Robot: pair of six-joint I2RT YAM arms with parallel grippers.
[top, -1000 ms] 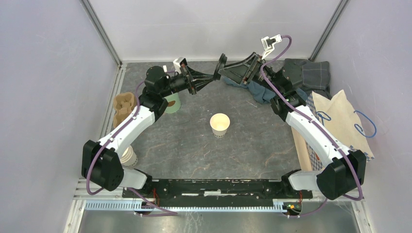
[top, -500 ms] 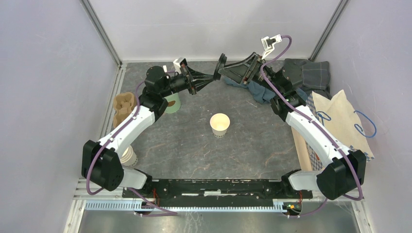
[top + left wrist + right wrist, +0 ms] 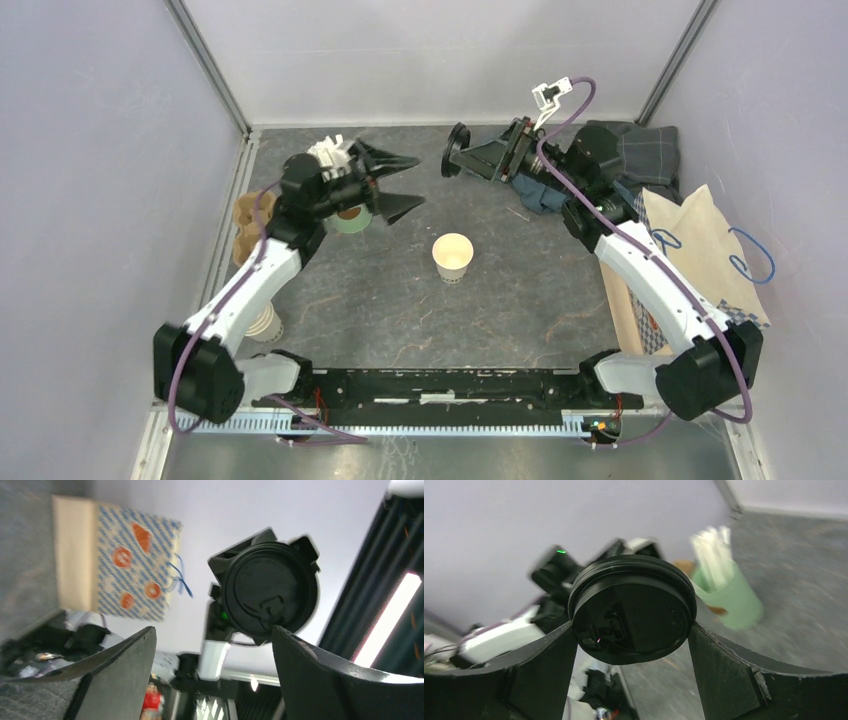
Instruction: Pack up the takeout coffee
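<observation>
Right claw [image 3: 631, 630] is seen clamped across the round black plastic lid [image 3: 632, 611], with one finger against each side of the rim, so that the lid is carried by its edge and both faces are kept free. The lid is held in the air over the far part of the grey worktop [image 3: 380, 300], turned on edge with one face toward the left arm. It is judged that the lid must be rolled flat before it can be pressed down.

Left claw [image 3: 408, 182] is spread wide and nothing is held in it. It hangs apart from the lid, just beside the mint-green mug of white sticks [image 3: 352, 215], with its jaws pointed toward the lid.

The small white paper cup [image 3: 453, 255] stands upright and uncovered at the middle of the worktop, apart from both claws, with its mouth open to an approach from above. The takeout coffee is thus found in two parts: cup on the worktop, lid in the right claw.

The brown paper bag with blue handles [image 3: 700, 250] is placed at the right side, beside the right arm, where the capped cup is presumably to be packed. Capping is judged to be the step in hand, and a tilted lid could tip the light cup.
</observation>
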